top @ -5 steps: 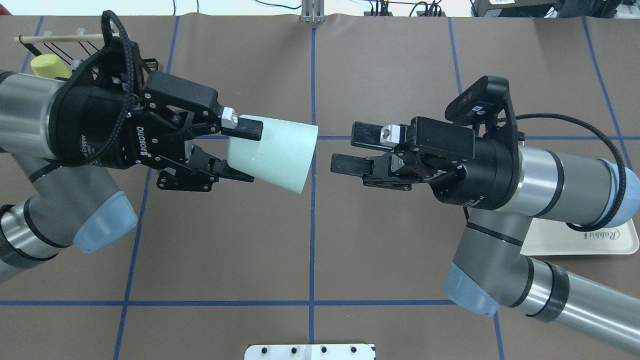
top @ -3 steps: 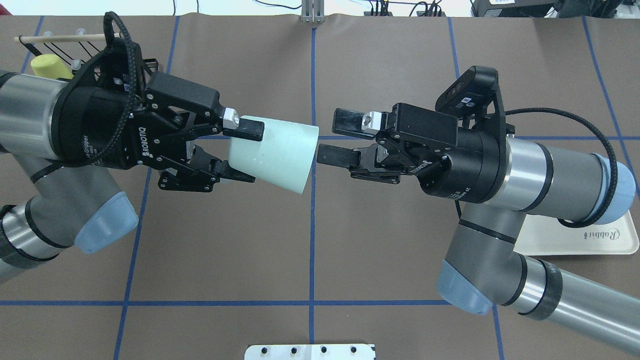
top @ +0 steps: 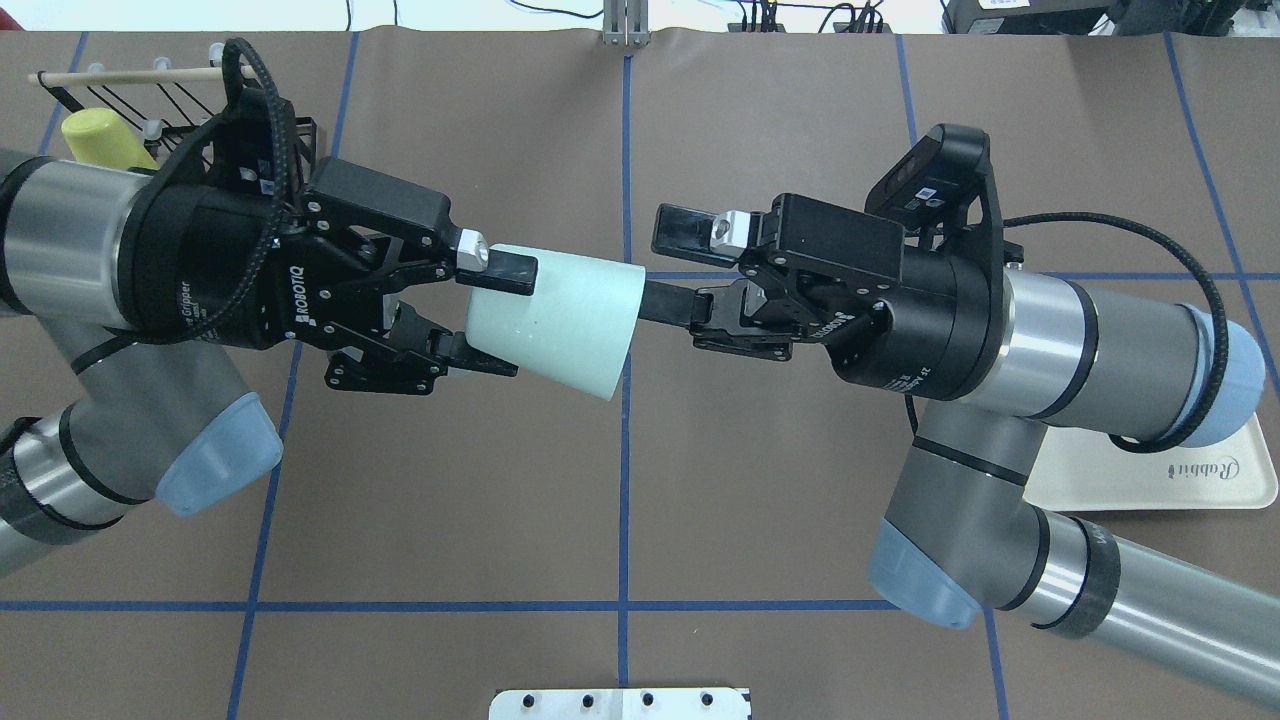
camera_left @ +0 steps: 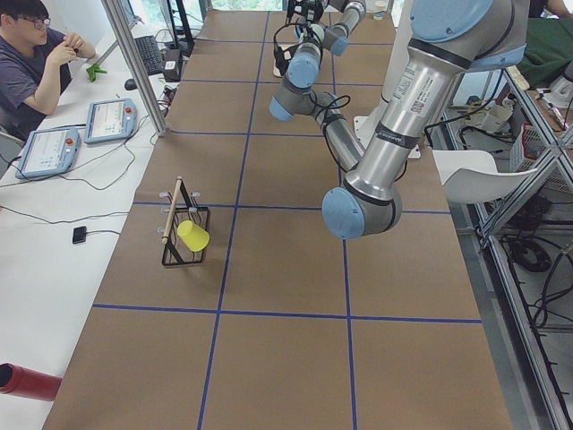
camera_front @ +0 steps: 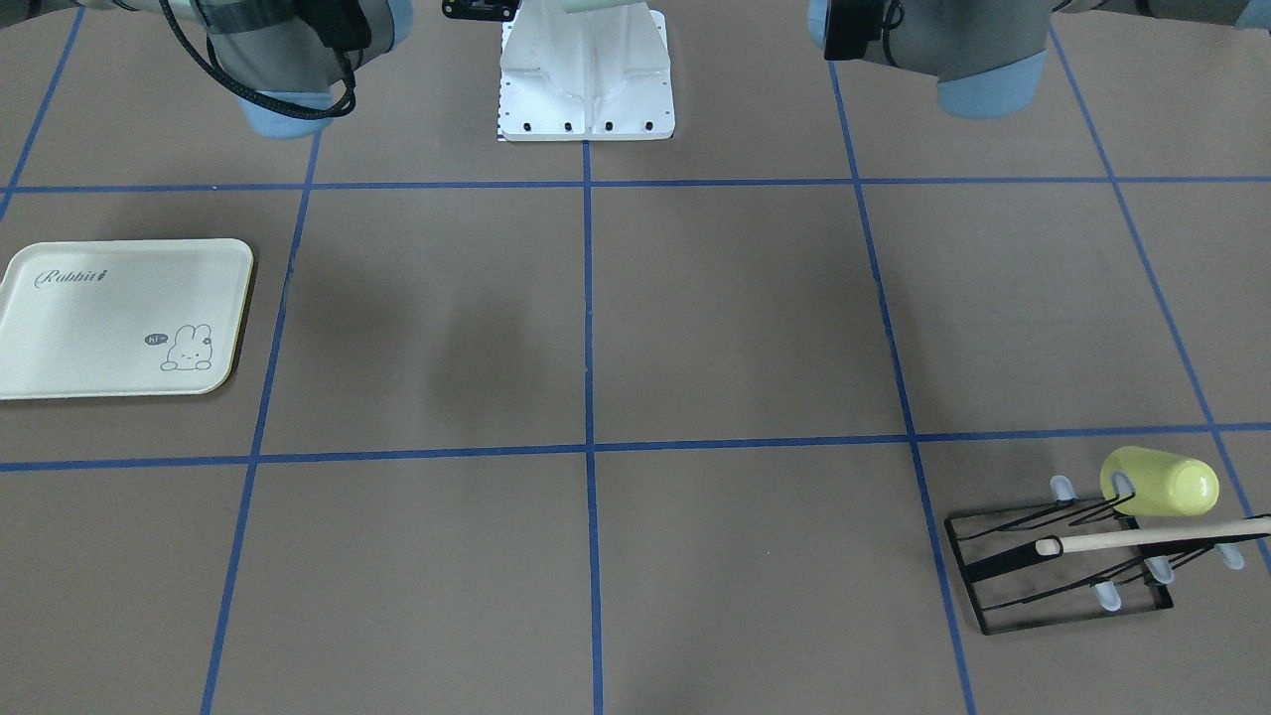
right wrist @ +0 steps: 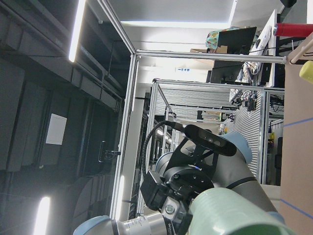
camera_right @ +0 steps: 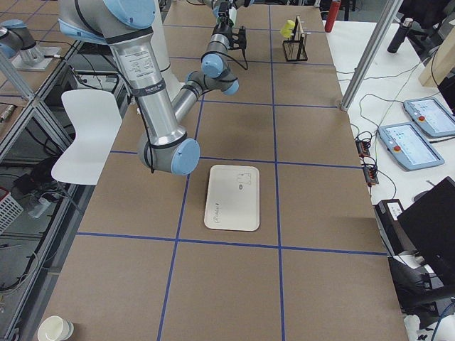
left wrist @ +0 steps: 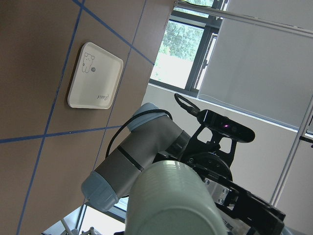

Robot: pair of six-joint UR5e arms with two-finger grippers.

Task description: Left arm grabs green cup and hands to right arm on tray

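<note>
My left gripper (top: 498,318) is shut on the base end of the pale mint-green cup (top: 550,320), holding it on its side above the table's middle with its mouth toward the right arm. My right gripper (top: 665,262) is open at the cup's mouth. Its lower finger reaches into the mouth, and its upper finger sits outside the rim. The cup fills the bottom of the left wrist view (left wrist: 171,205) and of the right wrist view (right wrist: 234,215). The cream tray (top: 1230,480) lies partly under the right arm; it lies empty in the front view (camera_front: 119,318).
A yellow-green cup (top: 100,140) hangs on the black wire rack (camera_front: 1053,571) at the far left corner behind the left arm. The white base plate (top: 620,703) is at the near edge. An operator (camera_left: 36,63) sits beside the table.
The right gripper has moved left to the cup, and its lower finger now enters the mouth. The left gripper has shifted slightly right with the cup.
</note>
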